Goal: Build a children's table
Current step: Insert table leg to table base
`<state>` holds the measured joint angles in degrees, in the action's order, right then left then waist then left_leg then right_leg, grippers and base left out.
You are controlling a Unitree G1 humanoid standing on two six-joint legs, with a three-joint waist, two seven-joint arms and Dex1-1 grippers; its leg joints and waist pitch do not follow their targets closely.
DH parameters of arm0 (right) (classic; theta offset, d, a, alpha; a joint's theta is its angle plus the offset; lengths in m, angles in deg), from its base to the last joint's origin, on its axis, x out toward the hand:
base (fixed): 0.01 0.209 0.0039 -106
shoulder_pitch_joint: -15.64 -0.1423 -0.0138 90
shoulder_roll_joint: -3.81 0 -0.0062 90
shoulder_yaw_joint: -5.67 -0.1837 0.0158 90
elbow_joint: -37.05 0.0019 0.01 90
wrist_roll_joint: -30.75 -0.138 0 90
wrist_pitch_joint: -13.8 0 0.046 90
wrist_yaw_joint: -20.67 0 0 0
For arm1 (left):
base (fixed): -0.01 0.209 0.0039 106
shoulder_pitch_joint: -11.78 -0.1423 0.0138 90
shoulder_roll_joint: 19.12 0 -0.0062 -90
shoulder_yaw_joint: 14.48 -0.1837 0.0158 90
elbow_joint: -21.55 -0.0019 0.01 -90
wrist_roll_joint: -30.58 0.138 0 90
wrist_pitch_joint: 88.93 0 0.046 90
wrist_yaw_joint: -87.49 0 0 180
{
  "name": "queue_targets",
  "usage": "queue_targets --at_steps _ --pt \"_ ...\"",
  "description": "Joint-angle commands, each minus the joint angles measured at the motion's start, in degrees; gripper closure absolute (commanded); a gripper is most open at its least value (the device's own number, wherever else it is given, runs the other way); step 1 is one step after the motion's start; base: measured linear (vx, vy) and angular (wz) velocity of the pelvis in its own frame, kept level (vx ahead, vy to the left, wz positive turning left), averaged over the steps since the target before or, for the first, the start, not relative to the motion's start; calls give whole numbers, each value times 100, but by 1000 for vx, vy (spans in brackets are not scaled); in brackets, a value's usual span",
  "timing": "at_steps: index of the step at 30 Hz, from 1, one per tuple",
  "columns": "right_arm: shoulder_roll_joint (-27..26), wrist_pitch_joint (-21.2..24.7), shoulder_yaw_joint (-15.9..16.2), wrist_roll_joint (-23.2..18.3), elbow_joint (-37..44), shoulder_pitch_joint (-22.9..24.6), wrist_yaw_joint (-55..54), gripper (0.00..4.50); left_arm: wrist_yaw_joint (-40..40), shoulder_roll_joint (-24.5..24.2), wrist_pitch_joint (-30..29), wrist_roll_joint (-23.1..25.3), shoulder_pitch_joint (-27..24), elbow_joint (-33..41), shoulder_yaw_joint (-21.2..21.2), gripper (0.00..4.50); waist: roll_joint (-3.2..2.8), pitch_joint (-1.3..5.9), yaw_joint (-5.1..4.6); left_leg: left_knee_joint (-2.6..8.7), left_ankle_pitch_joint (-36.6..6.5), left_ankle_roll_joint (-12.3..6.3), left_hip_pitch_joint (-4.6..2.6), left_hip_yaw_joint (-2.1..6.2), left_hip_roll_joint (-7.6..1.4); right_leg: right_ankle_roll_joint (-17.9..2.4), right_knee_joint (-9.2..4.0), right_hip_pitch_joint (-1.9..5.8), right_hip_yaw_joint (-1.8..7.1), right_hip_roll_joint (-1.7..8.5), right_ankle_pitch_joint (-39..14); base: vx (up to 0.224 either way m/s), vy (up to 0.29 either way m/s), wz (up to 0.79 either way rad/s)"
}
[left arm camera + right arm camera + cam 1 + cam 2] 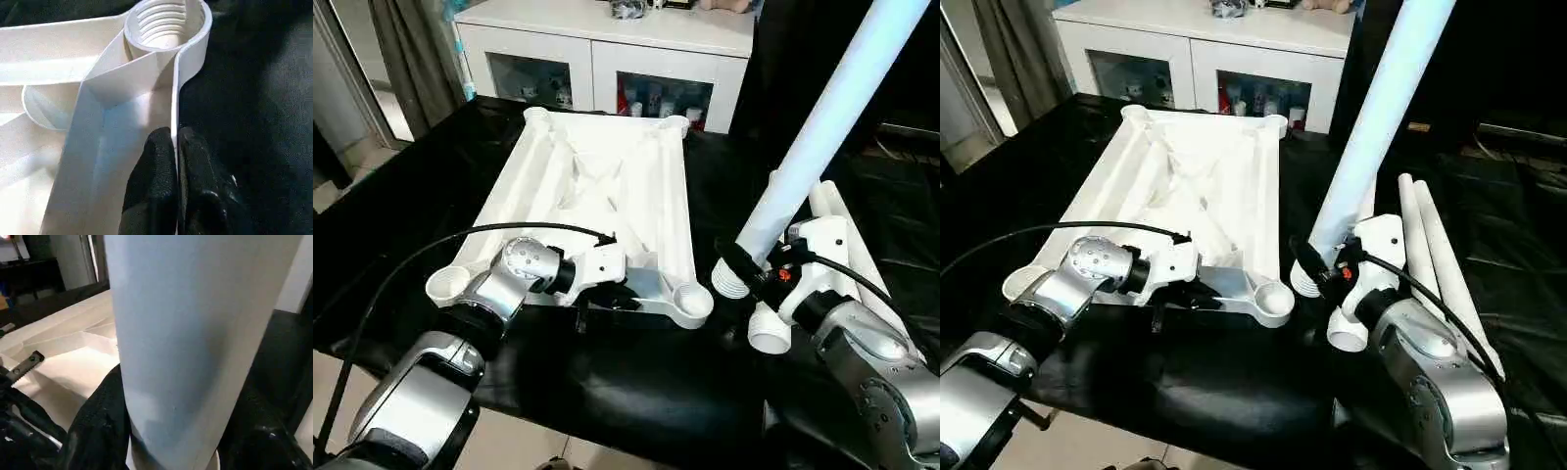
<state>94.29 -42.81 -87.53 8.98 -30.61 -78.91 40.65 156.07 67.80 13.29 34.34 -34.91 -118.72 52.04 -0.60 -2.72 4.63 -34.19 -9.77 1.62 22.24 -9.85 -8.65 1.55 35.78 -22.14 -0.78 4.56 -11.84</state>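
Note:
The children's table top [607,176] lies upside down on the black surface, ribs up, with round sockets at its corners. My left gripper [174,132] is shut on the thin rim wall of its near edge, one finger on each side, close to the threaded near-right socket [166,29]. My right gripper [754,269] is shut on a long white leg [822,127], which tilts up and to the right. The leg's threaded lower end [729,279] hangs just right of that socket [693,299], apart from it. The same leg [195,333] stands between black fingers [98,431] in the right wrist view.
More white legs [1430,245] lie on the black cloth at the right, beside and under my right arm. A white cabinet [607,49] with glass-fronted shelves stands behind the work surface. The surface's near edge [636,411] runs below my forearms.

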Motion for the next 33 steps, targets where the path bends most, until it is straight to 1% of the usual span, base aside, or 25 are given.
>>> queue_targets --at_steps 1,2,3,4,5,6,7,8,9,10,11,12,13,14,15,16,17,18,19,20,23,24,30,31,33 --pt "-35 237 -144 -250 70 -121 0 259 -279 -114 -422 -167 -34 91 356 447 -10 302 9 517 -1885 217 -149 162 -389 -1312 -453 155 185 402 -988 0 0 0" --pt "-24 326 -128 -278 27 -145 19 259 -325 -127 -503 -180 -60 139 388 447 0 303 -3 521 -1883 226 -139 169 -388 -1301 -459 160 180 402 -1049 0 0 0" --pt "5 460 -61 -295 -123 -209 86 259 -482 -150 -743 -210 -143 280 482 447 4 303 -15 519 -1873 230 -141 168 -386 -1310 -452 164 180 396 -1042 0 0 0" --pt "35 483 30 -258 -319 -281 179 259 -654 -156 -1001 -262 -253 467 592 447 10 294 -46 519 -1850 224 -119 178 -386 -1352 -444 179 175 410 -1029 0 0 0" --pt "46 471 75 -237 -420 -320 229 259 -734 -152 -1131 -301 -315 573 651 447 4 298 -70 515 -1847 233 -116 179 -384 -1374 -437 183 167 409 -1042 0 0 0" --pt "28 430 104 -249 -531 -381 294 259 -744 -132 -1298 -398 -413 754 716 447 26 291 -95 502 -1864 212 -118 165 -388 -1412 -449 167 171 423 -1115 0 0 0" --pt "5 383 132 -261 -639 -457 359 259 -767 -116 -1413 -465 -519 952 757 447 42 302 -115 490 -1776 174 -97 164 -385 -1420 -450 188 167 428 -1143 0 0 0" --pt "-18 331 189 -256 -817 -596 451 259 -820 -98 -1571 -510 -696 1274 785 447 98 318 -121 479 -1595 113 -89 141 -389 -1419 -454 190 164 414 -984 0 0 0" --pt "-20 316 218 -245 -899 -663 492 259 -848 -94 -1627 -504 -774 1409 779 447 82 316 -143 476 -1498 86 -63 154 -390 -1450 -421 203 161 417 -867 0 0 0" --pt "-23 272 290 -204 -1104 -821 588 259 -932 -91 -1731 -455 -960 1719 745 447 102 333 -147 451 -1303 3 -65 132 -391 -1478 -411 201 156 404 -638 0 0 0" --pt "-20 262 306 -200 -1154 -856 605 259 -952 -88 -1767 -440 -1001 1793 740 447 90 329 -161 447 -1216 -41 -57 128 -388 -1505 -408 200 157 400 -532 0 0 0" --pt "-19 220 350 -191 -1352 -987 685 259 -1004 -75 -1861 -421 -1132 2019 734 447 88 336 -140 418 -1070 -128 -84 97 -389 -1529 -402 172 160 380 -350 0 0 0" --pt "-19 215 357 -191 -1398 -1018 703 259 -1014 -71 -1891 -417 -1162 2075 737 449 124 340 -142 415 -1023 -170 -73 94 -389 -1550 -388 185 154 376 -280 0 0 0" --pt "-17 166 394 -174 -1707 -1215 811 260 -1069 -47 -2038 -390 -1322 2393 744 450 143 323 -126 418 -901 -252 -54 95 -397 -1581 -377 193 148 395 -252 0 0 0" --pt "-17 134 408 -157 -1856 -1306 860 260 -1094 -35 -2082 -376 -1383 2518 741 450 135 330 -102 413 -903 -264 -88 76 -403 -1573 -395 172 149 385 -301 0 0 0" --pt "-29 84 427 -153 -2043 -1426 958 260 -1149 -41 -2099 -333 -1456 2676 712 450 175 325 -103 409 -881 -282 -74 70 -404 -1571 -388 177 149 375 -311 0 0 0" --pt "-30 69 435 -147 -2093 -1456 982 260 -1163 -45 -2110 -324 -1473 2717 702 450 153 328 -86 411 -864 -273 -78 77 -404 -1574 -372 177 143 378 -327 0 0 0" --pt "-33 -6 472 -118 -2354 -1616 1109 260 -1238 -67 -2179 -270 -1557 2935 648 450 167 338 -62 399 -848 -284 -100 62 -411 -1559 -369 160 150 380 -310 0 0 0" --pt "-33 -6 472 -118 -2354 -1616 1109 260 -1238 -67 -2179 -270 -1557 2935 648 450 162 336 -71 406 -832 -280 -85 73 -411 -1572 -361 173 145 386 -288 0 0 0" --pt "-19 -64 564 -48 -2609 -1757 1240 260 -1301 -85 -2175 -212 -1583 3043 602 450 185 335 -55 399 -813 -279 -90 61 -407 -1567 -360 169 144 375 -265 0 0 0" --pt "3 -202 754 106 -2969 -1922 1395 260 -1354 -98 -2215 -193 -1608 3209 571 450 183 331 -47 396 -775 -273 -88 51 -398 -1558 -356 164 149 369 -244 0 0 0" --pt "-1 -235 781 124 -3068 -1962 1426 260 -1362 -95 -2272 -182 -1608 3260 579 450 192 335 -41 390 -759 -268 -85 51 -394 -1546 -351 176 150 377 -232 0 0 0" --pt "27 -480 940 299 -3346 -2034 1593 260 -1330 -104 -2396 -169 -1643 3419 621 450 181 334 -45 385 -718 -279 -85 51 -388 -1561 -346 174 148 358 -98 0 0 0" --pt "24 -499 954 315 -3362 -2031 1603 260 -1322 -113 -2395 -172 -1650 3427 616 450 190 340 -45 382 -734 -277 -90 52 -388 -1565 -344 178 148 358 -94 0 0 0" --pt "8 -560 963 349 -3440 -2045 1627 260 -1327 -127 -2401 -185 -1658 3445 600 450 179 342 -45 382 -741 -282 -92 56 -389 -1583 -342 180 148 359 -74 0 0 0"
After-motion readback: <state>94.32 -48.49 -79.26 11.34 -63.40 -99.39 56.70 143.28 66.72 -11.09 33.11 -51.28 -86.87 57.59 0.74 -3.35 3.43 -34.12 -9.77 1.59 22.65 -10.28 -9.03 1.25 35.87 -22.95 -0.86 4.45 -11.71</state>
